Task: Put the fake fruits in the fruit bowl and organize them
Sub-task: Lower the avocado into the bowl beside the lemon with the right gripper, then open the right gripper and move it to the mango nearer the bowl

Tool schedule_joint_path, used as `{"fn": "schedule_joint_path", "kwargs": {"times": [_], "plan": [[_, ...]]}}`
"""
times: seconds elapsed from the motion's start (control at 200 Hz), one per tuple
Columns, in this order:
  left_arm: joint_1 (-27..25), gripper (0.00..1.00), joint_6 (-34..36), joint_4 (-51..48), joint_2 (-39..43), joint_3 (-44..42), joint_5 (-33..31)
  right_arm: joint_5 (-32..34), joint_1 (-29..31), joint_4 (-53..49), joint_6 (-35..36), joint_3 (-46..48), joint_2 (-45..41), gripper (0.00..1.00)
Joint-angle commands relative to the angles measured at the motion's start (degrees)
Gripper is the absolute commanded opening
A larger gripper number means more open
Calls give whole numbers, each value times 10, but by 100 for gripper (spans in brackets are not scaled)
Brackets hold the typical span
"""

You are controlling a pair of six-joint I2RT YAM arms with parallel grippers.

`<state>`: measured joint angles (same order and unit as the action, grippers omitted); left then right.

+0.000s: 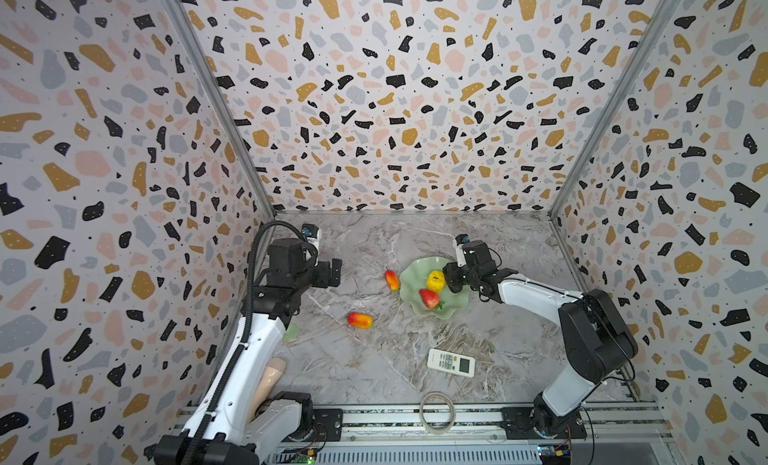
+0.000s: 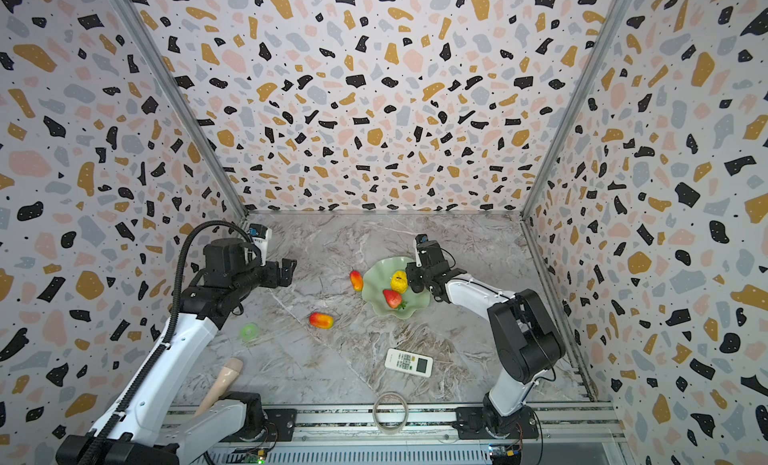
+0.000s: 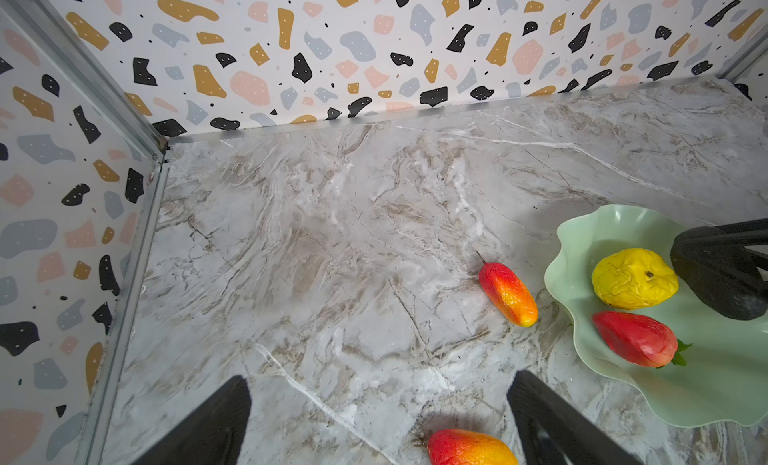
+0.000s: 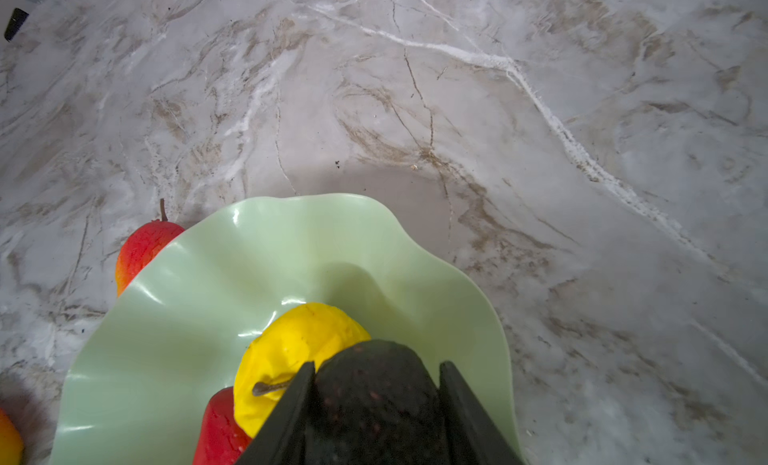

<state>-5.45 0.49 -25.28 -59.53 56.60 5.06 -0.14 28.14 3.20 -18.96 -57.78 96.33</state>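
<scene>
Over fruit bowl (image 1: pixel 454 305), right pincer (image 4: pixel 376 365) grips black-brown oval (image 4: pixel 374 396) beside yellow fruit (image 4: pixel 299 342); strawberry (image 1: pixel 429 298) inside bowl. One red-orange oval (image 1: pixel 391 279) just beside bowl's left rim, second red-orange oval (image 1: pixel 360 320) on tabletop (image 1: pixel 374 359) farther left. Left pincer (image 3: pixel 380 377) open, well left of bowl.

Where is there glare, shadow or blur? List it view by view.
Right wrist view: white glare streaks on the fruit bowl, its soft shadow on the marble beyond. Left wrist view: the left gripper's fingers are soft-edged black wedges. Both top views: even light, faint shadows.
</scene>
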Motion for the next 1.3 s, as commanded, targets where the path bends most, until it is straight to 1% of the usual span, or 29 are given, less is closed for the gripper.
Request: {"fn": "schedule_joint_path", "kwargs": {"times": [0.0, 0.32, 0.626, 0.766, 0.951, 1.151, 1.292], "plan": [[3, 99, 3, 19, 1, -4, 4, 8, 1, 14, -7, -4, 6, 42], [3, 100, 3, 19, 0, -5, 4, -8, 2, 31, -11, -14, 28, 42], [3, 100, 3, 20, -1, -5, 6, 1, 6, 30, -6, -24, 34, 42], [3, 100, 3, 19, -1, -5, 5, 16, 11, 25, -6, -30, 42, 47], [3, 100, 3, 19, -1, -5, 5, 17, 15, 26, -5, -43, 54, 55], [3, 100, 3, 19, 0, -5, 5, 9, 17, 31, -4, -63, 76, 56], [3, 100, 2, 19, -1, -5, 6, 16, 21, 24, 1, -74, 68, 57]]}}
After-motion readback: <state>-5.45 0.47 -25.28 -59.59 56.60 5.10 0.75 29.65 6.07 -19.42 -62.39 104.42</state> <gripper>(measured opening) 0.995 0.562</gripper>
